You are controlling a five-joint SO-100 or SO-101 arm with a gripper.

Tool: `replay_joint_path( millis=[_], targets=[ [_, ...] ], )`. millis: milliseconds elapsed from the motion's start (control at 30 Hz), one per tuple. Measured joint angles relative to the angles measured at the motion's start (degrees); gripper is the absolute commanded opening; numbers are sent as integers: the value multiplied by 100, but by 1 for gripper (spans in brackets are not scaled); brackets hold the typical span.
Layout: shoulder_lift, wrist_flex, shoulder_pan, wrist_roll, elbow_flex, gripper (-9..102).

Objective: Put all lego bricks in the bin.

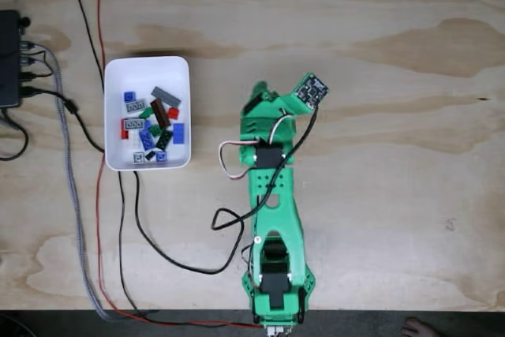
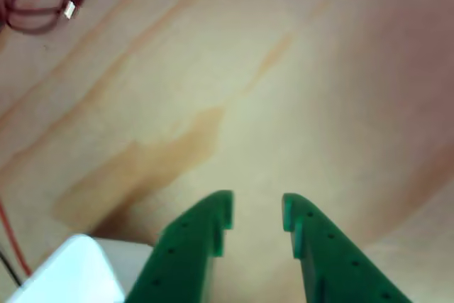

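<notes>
End effector (image 2: 257, 212) green, at the bottom middle of the other view, two tips spread a little apart with nothing between them. Hanging over bare wood of the counter (image 2: 319, 69). In the fixed view, reaching out from the bottom edge to near the middle of the frame (image 1: 260, 94), just to the right of the bin.

Bin (image 1: 147, 69) white, at the left middle of the fixed view, with one corner peeking in at the bottom left of the other view (image 2: 71, 267). Lego bricks (image 1: 154, 124) all piled inside it: blue, red, green, grey and dark ones. No loose bricks seen on the wood.

Looks like the job is done, or nearly. Next move, probably: stay empty and rest, or look around for any stray brick.

Hard to count the bricks, too small and jumbled. Other view blurry. Cables (image 1: 75, 155) run off the left and bottom edges.
</notes>
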Motion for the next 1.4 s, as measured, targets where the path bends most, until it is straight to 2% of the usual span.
replay_joint_path(
  millis=[67, 167, 300, 367, 467, 733, 1400],
  targets=[
    [914, 554, 404, -1169, 1354, 0],
    [2584, 1705, 352, -2689, 2479, 0],
    [4087, 2760, 202, -3401, 3182, 3],
    [4676, 3155, -105, -3524, 3665, 1],
    [5379, 3366, -264, -3595, 4245, 0],
    [6970, 2839, -360, -3498, 5493, 1],
    [7049, 2795, -308, -3322, 5651, 1]
  ],
)
